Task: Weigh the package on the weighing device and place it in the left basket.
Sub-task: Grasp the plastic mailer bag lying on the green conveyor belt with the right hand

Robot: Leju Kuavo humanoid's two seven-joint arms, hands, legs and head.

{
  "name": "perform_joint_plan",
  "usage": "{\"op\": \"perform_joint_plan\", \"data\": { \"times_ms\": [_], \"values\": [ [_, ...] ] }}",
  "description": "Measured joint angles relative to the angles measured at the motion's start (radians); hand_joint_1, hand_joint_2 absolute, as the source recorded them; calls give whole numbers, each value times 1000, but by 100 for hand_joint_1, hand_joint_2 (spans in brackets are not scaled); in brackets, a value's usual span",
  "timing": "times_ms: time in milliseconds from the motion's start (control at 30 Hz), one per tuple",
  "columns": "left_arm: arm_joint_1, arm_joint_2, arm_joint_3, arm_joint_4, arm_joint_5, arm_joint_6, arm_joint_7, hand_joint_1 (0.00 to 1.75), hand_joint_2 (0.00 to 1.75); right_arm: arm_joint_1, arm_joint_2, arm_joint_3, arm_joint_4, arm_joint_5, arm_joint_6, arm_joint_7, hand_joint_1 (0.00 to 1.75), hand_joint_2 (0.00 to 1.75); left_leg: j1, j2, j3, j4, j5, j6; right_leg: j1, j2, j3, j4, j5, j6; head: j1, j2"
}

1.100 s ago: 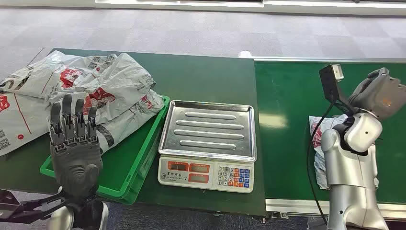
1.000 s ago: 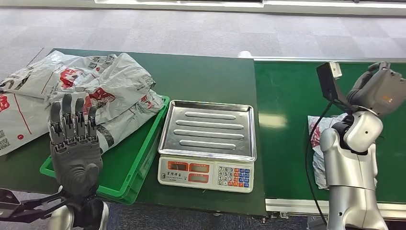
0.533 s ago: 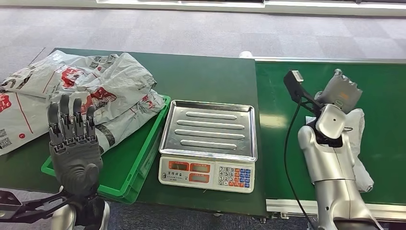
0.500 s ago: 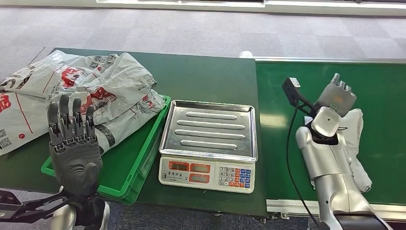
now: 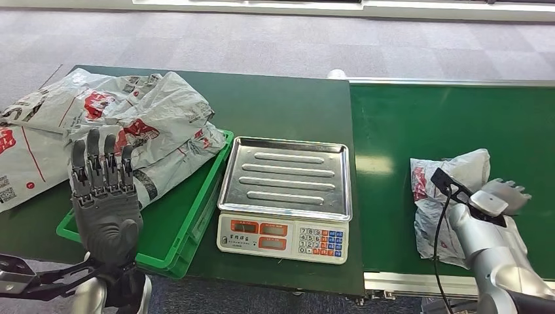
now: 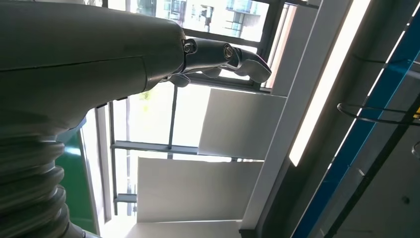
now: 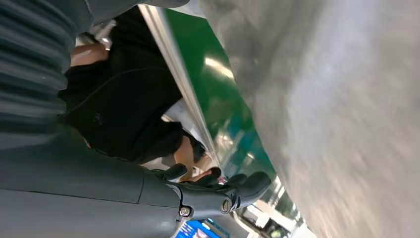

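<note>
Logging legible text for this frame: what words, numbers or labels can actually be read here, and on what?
No text can be read.
Scale: three red display windows and a coloured keypad, digits and key labels too small.
Grey bags in and beside the green basket: red logos, black print and square codes, all too small.
Package on the belt: a red mark, unreadable.
Right wrist view: blurred, nothing legible.

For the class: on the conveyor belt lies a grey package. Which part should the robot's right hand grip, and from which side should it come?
Judging by its pose, the package lies flat and crumpled on the belt, so grip its right edge, coming from the right side. The right hand is at its right edge.
</note>
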Motion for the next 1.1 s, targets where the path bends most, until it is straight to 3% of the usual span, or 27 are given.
{"op": "perform_joint_plan", "data": {
  "times_ms": [267,500,700,767,800,900,933,1100],
  "values": [
    [-6,-2,-2,19,-29,1,-18,0,175,-2,-11,-32,73,-11,113,-119,0,175,0,2,0,0,0,0,0,2,0,0,0,0,0,0],
    [-4,-2,0,14,-51,-9,-19,0,175,15,24,-36,81,-37,92,-333,0,175,1,3,0,0,-1,-1,1,3,1,0,0,0,0,0],
    [-1,-2,1,-10,-64,-9,-16,0,175,34,75,-10,40,-102,66,-611,0,175,1,13,3,0,-2,-3,3,13,1,0,2,-3,0,0],
    [0,-1,2,-18,-55,-11,-14,0,175,42,90,26,8,-140,77,-669,0,175,1,15,4,-1,-2,-3,4,14,1,0,2,-3,0,0],
    [1,0,3,-22,-51,-12,-14,0,175,46,95,49,-9,-158,83,-682,18,175,1,15,5,-1,-2,-3,4,14,1,0,2,-4,0,0],
    [8,0,9,-32,-45,-12,-11,0,175,55,108,113,-51,-195,93,-687,149,175,2,15,5,-1,-2,-4,4,14,1,0,3,-4,0,0],
    [10,1,11,-35,-44,-11,-11,0,175,59,112,129,-62,-204,93,-687,175,175,2,15,5,-1,-1,-4,4,14,1,0,3,-4,0,0],
    [18,2,17,-40,-44,-8,-16,0,175,88,126,218,-127,-267,83,-692,175,175,2,15,4,-1,-1,-4,4,14,1,0,3,-4,0,0]
  ]
}}
